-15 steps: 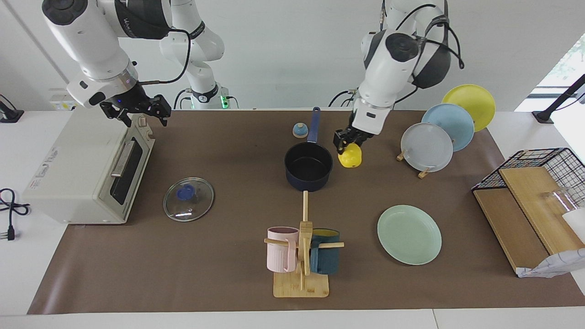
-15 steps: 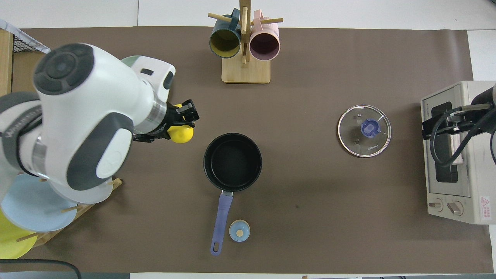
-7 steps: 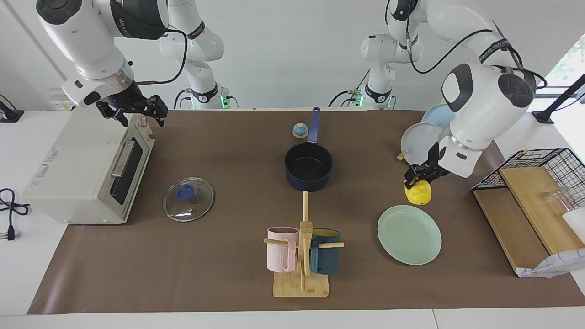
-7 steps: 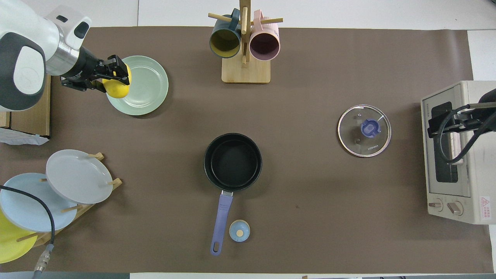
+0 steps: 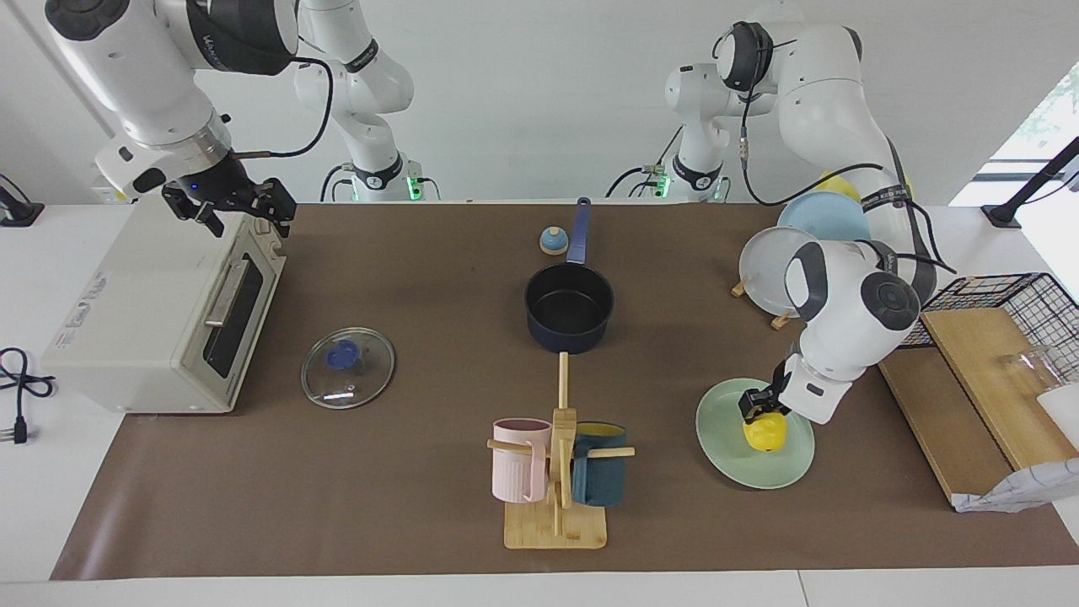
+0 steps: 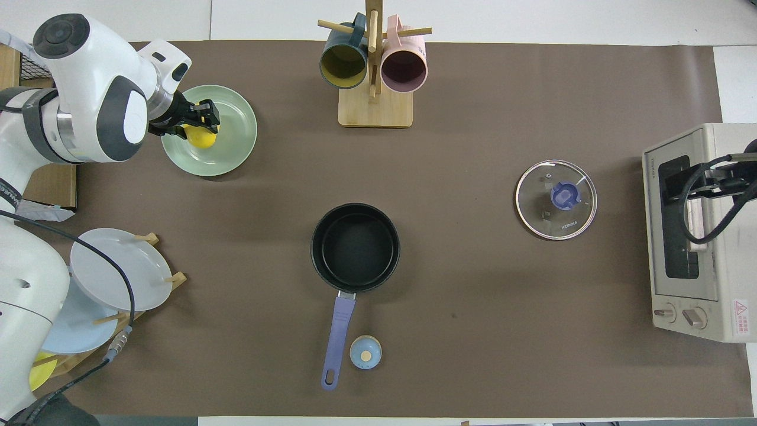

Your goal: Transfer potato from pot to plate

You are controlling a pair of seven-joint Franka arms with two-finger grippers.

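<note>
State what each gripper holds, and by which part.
The left gripper holds the potato by its top, low over the plate. The right gripper waits over the toaster oven, holding nothing.

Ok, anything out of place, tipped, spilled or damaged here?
Nothing stands out. The left gripper holds the potato on the mint-green plate; the pot sits upright and empty, with its glass lid lying flat on the mat.

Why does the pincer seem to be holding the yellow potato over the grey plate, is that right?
Not quite. The left pincer does hold the potato, but over the pale green plate lying flat on the table, as the facing view shows. The grey plate stands in a rack nearer to the robots.
</note>
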